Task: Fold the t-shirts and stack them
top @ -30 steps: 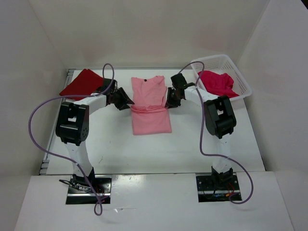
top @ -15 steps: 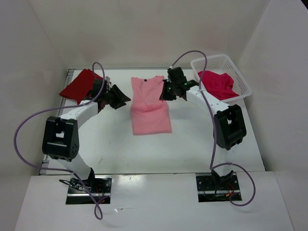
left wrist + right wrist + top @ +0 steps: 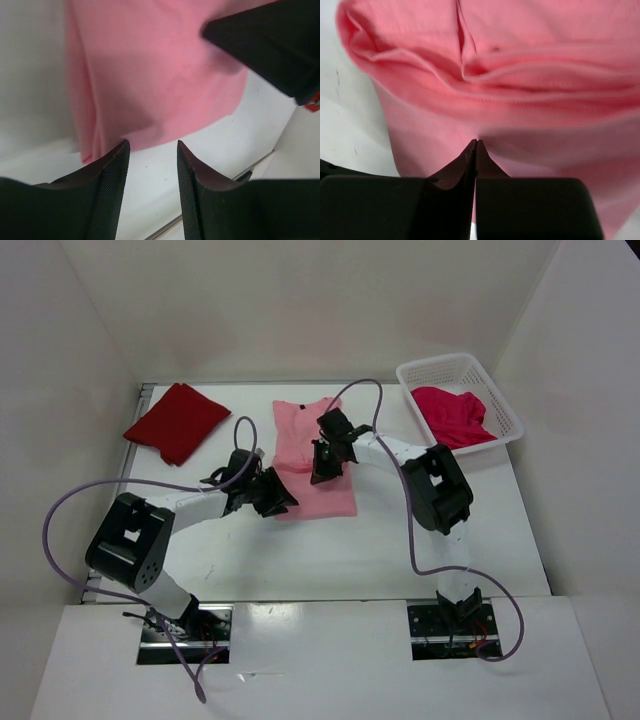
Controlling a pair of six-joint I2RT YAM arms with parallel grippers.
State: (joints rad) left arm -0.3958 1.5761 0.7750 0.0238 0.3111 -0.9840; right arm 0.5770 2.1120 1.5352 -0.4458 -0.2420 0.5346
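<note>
Since a second ago, both arms are leaving the flanks of the light pink t-shirt [image 3: 300, 430]; the left gripper [image 3: 280, 496] is now sitting at the shirt's near left corner, and the right gripper [image 3: 322, 465] is hanging over the shirt's middle; the right jaws, apart a second ago, are now pressing tip to tip. Whether they are pinching any cloth, the right wrist view is not showing. The left jaws are standing apart with bare table [image 3: 400, 540] between them, holding nothing, their tips just short of the shirt's near hem. The dark red t-shirt [image 3: 178, 421], partly covered by the left arm before, is now lying in full view at the far left of the table, folded into a flat, tilted block.

The pink shirt is lying flat at the middle of the table, collar toward the far edge; its sides are turned in, making a narrow panel; soft ridges are bunching across it just beyond the right fingertips. The magenta-crimson t-shirt [image 3: 455, 415] is lying crumpled inside the white basket [image 3: 440, 366] at the far right.
</note>
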